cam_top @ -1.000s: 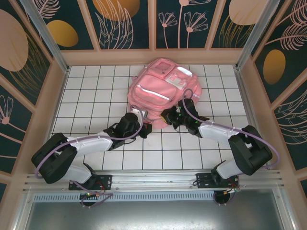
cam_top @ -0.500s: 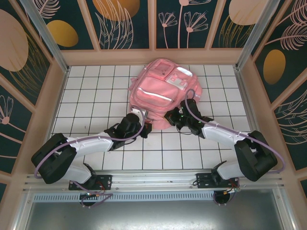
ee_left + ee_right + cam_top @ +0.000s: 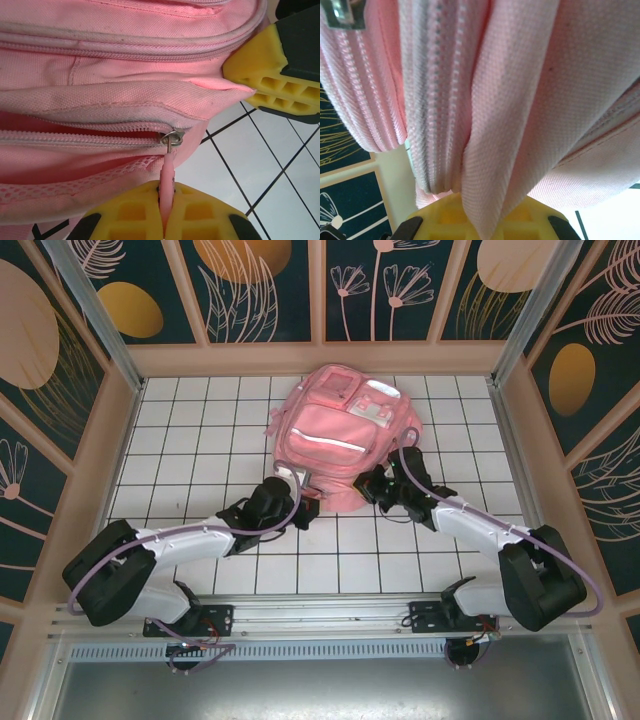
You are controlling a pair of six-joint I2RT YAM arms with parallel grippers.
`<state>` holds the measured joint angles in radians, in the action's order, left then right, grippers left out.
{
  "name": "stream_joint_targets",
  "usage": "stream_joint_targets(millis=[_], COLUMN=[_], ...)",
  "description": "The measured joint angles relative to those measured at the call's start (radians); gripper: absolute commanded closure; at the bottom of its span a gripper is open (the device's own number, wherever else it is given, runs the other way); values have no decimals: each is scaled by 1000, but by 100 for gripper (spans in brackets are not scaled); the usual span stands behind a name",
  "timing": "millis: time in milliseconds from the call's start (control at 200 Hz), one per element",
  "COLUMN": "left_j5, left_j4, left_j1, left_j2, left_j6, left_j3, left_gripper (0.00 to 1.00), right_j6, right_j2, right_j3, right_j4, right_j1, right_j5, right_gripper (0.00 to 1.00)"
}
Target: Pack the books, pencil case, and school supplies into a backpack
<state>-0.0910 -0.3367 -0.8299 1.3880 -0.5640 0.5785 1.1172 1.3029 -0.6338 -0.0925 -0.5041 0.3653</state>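
The backpack lies on the table, toward its far side. The left gripper is at the backpack's near edge on the left, with the zipper pull between its fingers. The right gripper is at the same edge on the right.

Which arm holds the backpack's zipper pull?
The left arm: its jaws pinch the pink zipper pull; the right arm clamps plain backpack fabric.
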Motion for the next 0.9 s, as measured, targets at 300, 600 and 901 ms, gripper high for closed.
stream_joint_targets(millis=[300,600,901], left_j5=[15,34,29], left_j4=[20,24,24], left_j1=[1,2,54], left_j2=[-65,-78,-58], left_j6=[-17,-24,-33], left_j3=[-27,-46,-46], left_gripper=[100,100,100], right_j6=[-60,-156,-275], right_j2=[7,9,10], right_j3=[-41,-91,-119], right_j4=[69,178,272], right_j1=[36,69,110], right_j5=[19,16,3], right_gripper=[100,100,100])
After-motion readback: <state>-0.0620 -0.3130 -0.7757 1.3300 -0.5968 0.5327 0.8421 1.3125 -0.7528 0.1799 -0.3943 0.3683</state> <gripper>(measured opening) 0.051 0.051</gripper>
